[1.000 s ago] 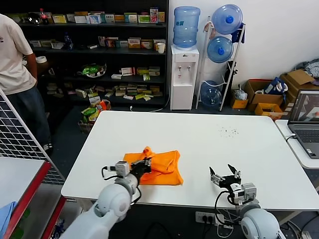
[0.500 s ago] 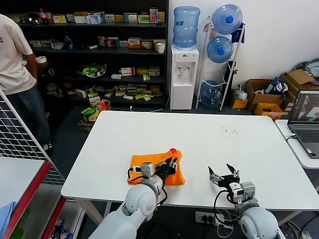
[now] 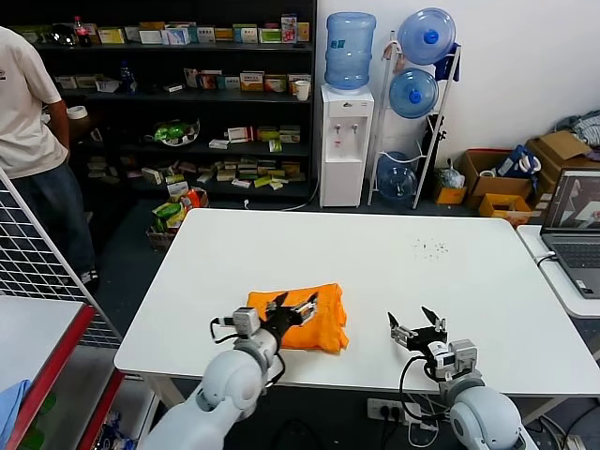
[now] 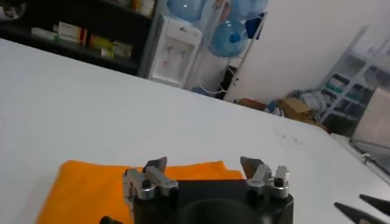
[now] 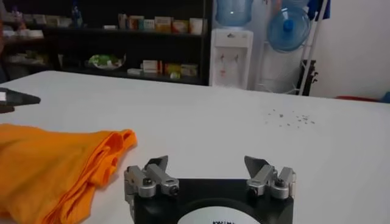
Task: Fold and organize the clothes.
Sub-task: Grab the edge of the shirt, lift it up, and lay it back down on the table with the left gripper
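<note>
Left claw (image 3: pixel 294 306) open, soft folded orange T-shirt (image 3: pixel 323 326)

No lettering, label or number is legible on any object in these views.

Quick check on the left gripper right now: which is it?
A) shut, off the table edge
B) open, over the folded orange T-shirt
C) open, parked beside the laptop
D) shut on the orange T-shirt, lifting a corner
B: the left gripper stands with jaws apart above the folded orange T-shirt, no fabric between them.
</note>
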Available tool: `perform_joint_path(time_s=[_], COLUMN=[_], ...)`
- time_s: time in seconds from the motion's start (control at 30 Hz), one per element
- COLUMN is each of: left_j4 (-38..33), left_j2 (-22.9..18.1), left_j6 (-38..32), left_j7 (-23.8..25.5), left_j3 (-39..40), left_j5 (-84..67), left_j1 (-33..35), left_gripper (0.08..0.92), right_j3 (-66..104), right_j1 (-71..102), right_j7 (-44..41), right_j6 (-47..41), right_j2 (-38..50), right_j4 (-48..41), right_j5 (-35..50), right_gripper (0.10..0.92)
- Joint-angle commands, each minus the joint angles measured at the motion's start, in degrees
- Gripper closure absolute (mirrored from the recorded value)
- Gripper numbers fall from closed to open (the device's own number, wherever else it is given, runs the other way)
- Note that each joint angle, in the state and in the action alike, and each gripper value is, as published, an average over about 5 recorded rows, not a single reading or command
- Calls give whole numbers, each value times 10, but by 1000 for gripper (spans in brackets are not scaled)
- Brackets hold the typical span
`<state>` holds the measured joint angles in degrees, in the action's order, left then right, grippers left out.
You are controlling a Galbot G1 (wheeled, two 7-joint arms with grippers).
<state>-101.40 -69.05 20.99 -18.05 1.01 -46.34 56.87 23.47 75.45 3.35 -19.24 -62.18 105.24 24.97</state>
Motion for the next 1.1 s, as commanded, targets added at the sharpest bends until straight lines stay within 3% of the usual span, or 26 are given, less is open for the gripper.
perform_joint_path(time_s=[0.03, 0.17, 0.37, 0.87, 1.1], left_j4=[-10, 28, 80, 98, 92], left_j2=[185, 181, 150, 118, 109], left_j6=[50, 60, 53, 57, 54], left_j7=[97, 129, 140, 144, 144], left_j3=[-98, -111, -103, -77, -76], left_j5=[0, -7, -23, -61, -69], left_j1=[68, 68, 36, 7, 6], left_gripper=[187, 178, 177, 179, 336], right_j3=[-2, -1, 5, 8, 7], right_j1=[0, 3, 16, 22, 19], right_j7=[-4, -4, -7, -10, -10], right_j6=[-4, -7, -5, -3, -3], right_j2=[1, 0, 2, -2, -1], right_j4=[4, 8, 13, 13, 14], right_j5=[12, 19, 13, 9, 10], right_gripper=[203, 203, 203, 203, 203])
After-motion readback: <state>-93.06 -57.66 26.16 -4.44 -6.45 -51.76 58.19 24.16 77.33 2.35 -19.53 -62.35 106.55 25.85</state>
